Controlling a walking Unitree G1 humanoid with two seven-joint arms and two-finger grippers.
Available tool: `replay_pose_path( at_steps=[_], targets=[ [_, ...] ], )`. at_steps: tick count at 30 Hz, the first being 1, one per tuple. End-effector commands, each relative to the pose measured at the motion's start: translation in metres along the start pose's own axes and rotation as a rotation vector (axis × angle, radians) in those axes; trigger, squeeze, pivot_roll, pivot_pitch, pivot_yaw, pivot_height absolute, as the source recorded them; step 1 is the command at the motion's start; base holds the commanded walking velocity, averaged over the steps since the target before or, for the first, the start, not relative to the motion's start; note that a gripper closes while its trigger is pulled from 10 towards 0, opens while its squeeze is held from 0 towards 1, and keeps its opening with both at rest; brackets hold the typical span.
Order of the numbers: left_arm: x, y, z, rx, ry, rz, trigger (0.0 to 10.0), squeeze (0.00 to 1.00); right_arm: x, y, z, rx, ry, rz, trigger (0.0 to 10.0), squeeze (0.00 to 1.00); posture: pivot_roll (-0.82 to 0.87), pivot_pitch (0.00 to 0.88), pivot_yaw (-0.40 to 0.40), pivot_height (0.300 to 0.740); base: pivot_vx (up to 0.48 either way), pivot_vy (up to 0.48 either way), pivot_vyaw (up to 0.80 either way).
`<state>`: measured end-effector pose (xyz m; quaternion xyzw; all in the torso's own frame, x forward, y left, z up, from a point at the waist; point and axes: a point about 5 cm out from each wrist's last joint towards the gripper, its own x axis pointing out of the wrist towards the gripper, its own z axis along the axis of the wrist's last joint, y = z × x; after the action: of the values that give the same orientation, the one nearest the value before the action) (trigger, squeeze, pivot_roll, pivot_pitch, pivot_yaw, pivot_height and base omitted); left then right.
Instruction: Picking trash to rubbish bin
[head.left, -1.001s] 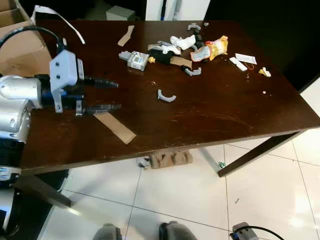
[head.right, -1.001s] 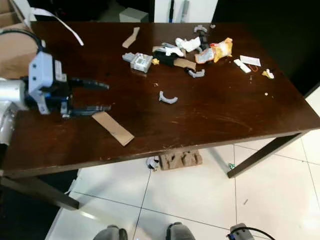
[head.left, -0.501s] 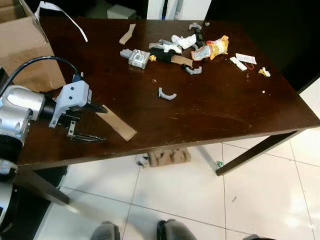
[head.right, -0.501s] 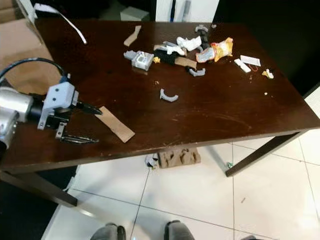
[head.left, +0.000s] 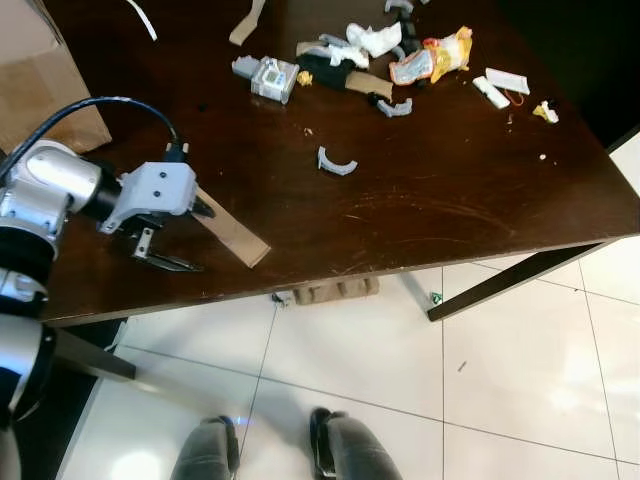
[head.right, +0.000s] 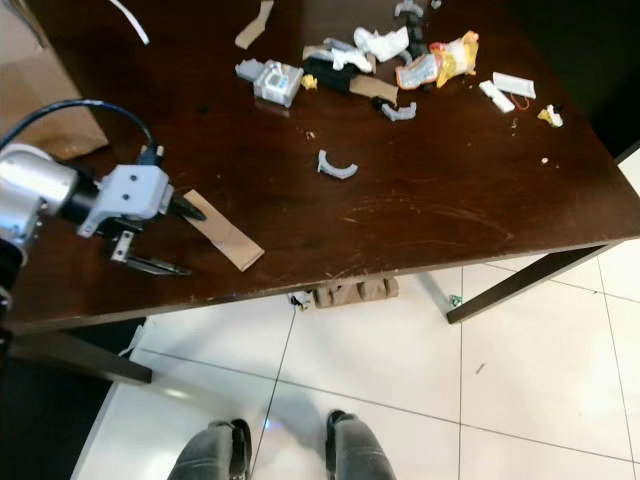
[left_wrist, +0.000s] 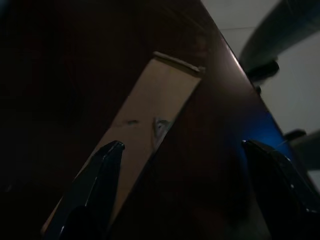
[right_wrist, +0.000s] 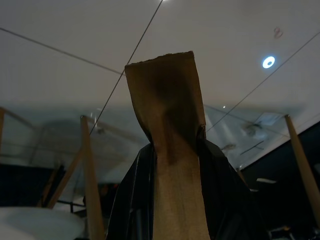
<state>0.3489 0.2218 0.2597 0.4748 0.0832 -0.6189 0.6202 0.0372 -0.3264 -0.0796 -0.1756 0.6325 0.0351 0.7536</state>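
Note:
A tan cardboard strip (head.left: 228, 232) lies flat near the front left edge of the dark wooden table (head.left: 450, 200). My left gripper (head.left: 188, 238) is open and low over the strip's far left end. One finger rests over the strip (left_wrist: 150, 125) and the other stands off to its side above bare wood. More trash lies at the table's far side: an orange snack wrapper (head.left: 432, 60), crumpled white paper (head.left: 366, 38), a grey boxy piece (head.left: 268, 78) and a grey curved piece (head.left: 335, 163). In the right wrist view my right gripper (right_wrist: 175, 150) is shut on another cardboard strip (right_wrist: 172, 115), which points down at the floor.
A brown cardboard box (head.left: 40, 80) stands at the table's far left. Small white bits (head.left: 496, 88) lie near the right edge. A cardboard scrap (head.left: 325, 292) lies on the white tiled floor under the table. Two dark feet (head.left: 270, 450) show at the bottom.
The camera has shifted closer and tilted down. My left gripper has dropped from above the table's left side to the far left end of the cardboard strip, still open.

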Motion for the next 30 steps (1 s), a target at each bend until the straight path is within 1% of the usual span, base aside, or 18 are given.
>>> replay_pose_path(
  at_steps=[1,6,12,14,17,20,22,24,27,28,29,30],
  targets=[
    [0.013,0.002,0.003,0.045,0.006,-0.018,10.0,0.00,-0.005,0.000,-0.022,0.005,0.051,0.006,10.0,0.00,-0.16,0.438,-0.124,0.740,0.000,0.000,0.00],
    [0.017,0.006,0.006,0.067,-0.013,-0.004,10.0,0.00,-0.006,-0.001,-0.025,0.001,0.053,0.007,10.0,0.00,-0.17,0.443,-0.130,0.740,0.000,0.000,0.00],
    [0.015,0.010,0.005,0.067,0.000,0.013,10.0,0.00,-0.009,-0.004,-0.030,-0.001,0.056,0.002,10.0,0.00,-0.18,0.456,-0.134,0.740,0.000,0.000,0.00],
    [0.014,0.011,0.004,0.040,-0.014,0.022,10.0,0.00,-0.010,-0.005,-0.031,-0.002,0.055,0.002,10.0,0.00,-0.18,0.461,-0.135,0.740,0.000,0.000,0.00],
    [0.015,0.011,0.003,0.026,-0.023,0.024,10.0,0.00,-0.010,-0.005,-0.032,-0.004,0.055,0.001,10.0,0.00,-0.18,0.465,-0.135,0.740,0.000,0.000,0.00],
    [0.017,0.010,0.000,-0.036,-0.065,0.034,10.0,0.00,-0.011,-0.007,-0.032,-0.003,0.051,0.000,10.0,0.00,-0.20,0.468,-0.139,0.740,0.000,0.000,0.00],
    [0.017,0.010,0.000,-0.036,-0.065,0.034,10.0,0.00,-0.011,-0.007,-0.032,-0.003,0.051,0.000,10.0,0.00,-0.20,0.468,-0.139,0.740,0.000,0.000,0.00],
    [0.021,0.008,-0.003,-0.069,-0.073,0.048,10.0,0.00,-0.012,-0.009,-0.033,0.001,0.048,-0.003,10.0,0.00,-0.22,0.468,-0.141,0.740,0.000,0.000,0.00],
    [0.023,0.007,-0.005,-0.088,-0.077,0.057,10.0,0.00,-0.012,-0.009,-0.033,0.003,0.046,-0.006,10.0,0.00,-0.23,0.468,-0.139,0.740,0.000,0.000,0.00],
    [0.025,0.005,-0.009,-0.119,-0.073,0.060,10.0,0.00,-0.013,-0.011,-0.034,0.006,0.046,-0.010,10.0,0.00,-0.23,0.467,-0.137,0.740,0.000,0.000,0.00],
    [0.025,0.005,-0.009,-0.119,-0.073,0.060,10.0,0.00,-0.013,-0.011,-0.034,0.006,0.046,-0.010,10.0,0.00,-0.23,0.467,-0.137,0.740,0.000,0.000,0.00],
    [0.030,0.000,-0.014,-0.180,-0.074,0.046,0.0,0.00,-0.014,-0.013,-0.035,0.016,0.043,-0.020,10.0,0.00,-0.25,0.463,-0.135,0.740,0.000,0.000,0.00]
  ],
)
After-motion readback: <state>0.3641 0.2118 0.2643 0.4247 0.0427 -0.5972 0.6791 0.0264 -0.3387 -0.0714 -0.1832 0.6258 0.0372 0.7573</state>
